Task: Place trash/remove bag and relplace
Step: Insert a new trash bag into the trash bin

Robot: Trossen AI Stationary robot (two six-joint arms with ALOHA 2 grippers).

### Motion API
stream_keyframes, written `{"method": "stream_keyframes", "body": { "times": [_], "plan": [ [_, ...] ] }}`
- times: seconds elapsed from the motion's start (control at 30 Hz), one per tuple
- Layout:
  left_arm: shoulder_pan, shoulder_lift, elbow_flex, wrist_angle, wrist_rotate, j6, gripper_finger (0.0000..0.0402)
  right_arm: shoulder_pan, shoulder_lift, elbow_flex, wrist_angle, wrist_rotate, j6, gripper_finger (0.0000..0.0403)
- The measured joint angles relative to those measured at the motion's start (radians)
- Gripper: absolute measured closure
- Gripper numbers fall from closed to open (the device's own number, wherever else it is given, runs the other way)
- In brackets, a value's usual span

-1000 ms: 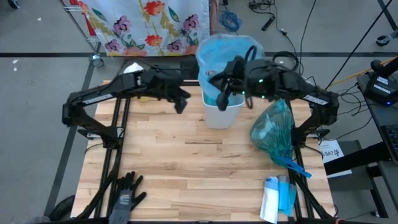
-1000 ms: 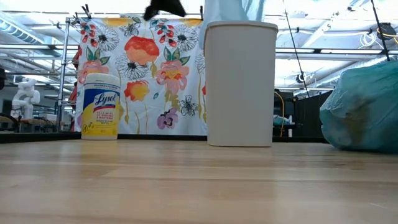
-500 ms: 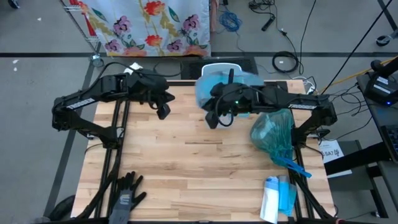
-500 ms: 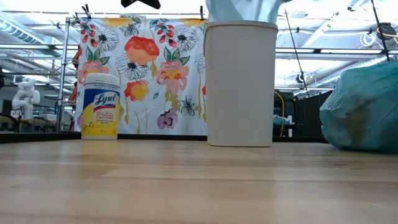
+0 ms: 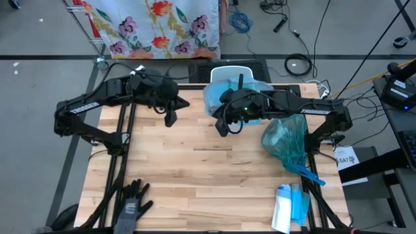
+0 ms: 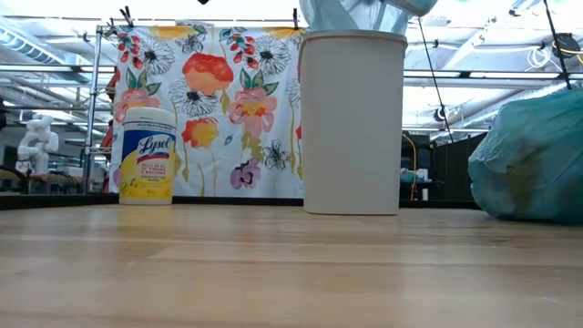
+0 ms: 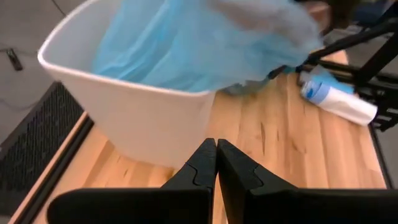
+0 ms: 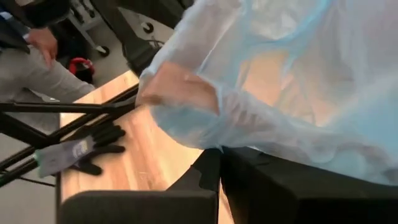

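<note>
Jaws of the right gripper (image 5: pixel 223 125) are pressed together on a fold of the thin light blue plastic bag liner (image 5: pixel 224 94), which billows over the mouth of the white plastic trash bin (image 6: pixel 352 123) near the middle of the bench's far edge. From the right wrist camera the liner (image 8: pixel 273 93) fills most of the view, draped just ahead of the closed jaws. Jaws of the left gripper (image 5: pixel 170 118) are together too, holding nothing; that gripper hangs above the wooden bench (image 5: pixel 195 175) beside the bin, toward the far left corner. Its wrist camera looks past the shut fingertips (image 7: pixel 214 152) at the bin's white wall (image 7: pixel 149 118) with the liner (image 7: pixel 205 43) spilling over the rim.

A filled teal plastic trash bag (image 5: pixel 286 138) lies by the right edge of the bench, apart from the bin; whether trash scraps are inside cannot be told. A white and blue roll of bags (image 5: pixel 289 207) lies at the near right corner, and a black work glove (image 5: pixel 130 203) at the near left corner. A yellow-labelled Lysol wipes canister (image 6: pixel 147 156) stands toward the far left. A flowered cloth (image 6: pixel 214 109) hangs behind the bench.
</note>
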Motion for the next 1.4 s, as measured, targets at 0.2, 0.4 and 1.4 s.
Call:
{"method": "stream_keyframes", "body": {
  "times": [0.2,0.4,1.4],
  "plan": [
    [0.0,-0.001,0.0,0.035,0.008,0.005,0.0384,-0.015,-0.005,0.0,-0.001,0.006,-0.074,0.037],
    [0.001,0.003,0.0,0.035,-0.001,0.009,0.0384,-0.073,-0.005,0.0,-0.043,-0.101,-0.113,0.0302],
    [0.004,0.076,0.0,0.037,-0.116,-0.028,0.0384,-0.122,0.059,0.168,-0.327,-0.182,-0.509,0.0261]
  ]
}}
